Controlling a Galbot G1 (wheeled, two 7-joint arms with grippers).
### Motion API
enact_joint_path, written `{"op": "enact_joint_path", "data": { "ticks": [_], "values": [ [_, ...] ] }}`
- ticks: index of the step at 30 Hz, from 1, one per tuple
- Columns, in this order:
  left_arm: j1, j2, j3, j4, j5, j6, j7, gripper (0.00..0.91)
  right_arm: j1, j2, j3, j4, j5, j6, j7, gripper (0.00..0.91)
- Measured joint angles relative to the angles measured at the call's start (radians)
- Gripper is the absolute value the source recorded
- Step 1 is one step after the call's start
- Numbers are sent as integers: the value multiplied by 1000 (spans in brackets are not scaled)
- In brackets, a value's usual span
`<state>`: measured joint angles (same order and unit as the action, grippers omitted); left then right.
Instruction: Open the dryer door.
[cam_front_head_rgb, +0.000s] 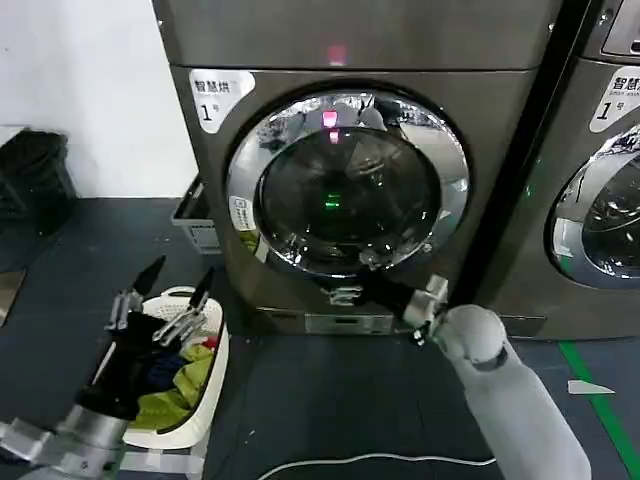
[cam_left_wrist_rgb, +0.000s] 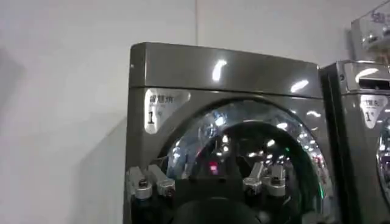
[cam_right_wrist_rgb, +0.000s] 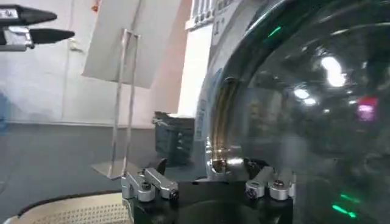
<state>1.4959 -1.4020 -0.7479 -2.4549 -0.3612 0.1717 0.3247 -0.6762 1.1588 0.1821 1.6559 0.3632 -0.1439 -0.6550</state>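
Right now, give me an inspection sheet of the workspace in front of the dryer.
Surface: dark floor, green tape line at right.
Job's things: dryer door looks shut against its machine.
Clutter: white laundry basket with clothes, grey crate beside the dryer.
Grippers: right gripper at the door's lower rim; left gripper open above the basket.
Cables: white cable on the floor.
Surroundings: second grey machine, white wall.

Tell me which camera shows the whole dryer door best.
The head view: the dryer door shows whole, chrome rim and dark glass, with the right hand at its lower edge. The left wrist view gives just its upper arc, and the right wrist view a close stretch of bulging glass and rim.
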Motion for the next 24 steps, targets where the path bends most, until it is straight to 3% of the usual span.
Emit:
{"op": "enact_joint_path", "data": {
  "ticks": [10, 24],
  "values": [
    [6, 13, -18, 1, -13, -7, 10, 907, 165, 89, -118, -124, 1, -1, 11, 907],
    [14, -3, -14, -6, -12, -7, 13, 907, 262, 172, -174, -310, -27, 21, 17, 907]
  ]
}}
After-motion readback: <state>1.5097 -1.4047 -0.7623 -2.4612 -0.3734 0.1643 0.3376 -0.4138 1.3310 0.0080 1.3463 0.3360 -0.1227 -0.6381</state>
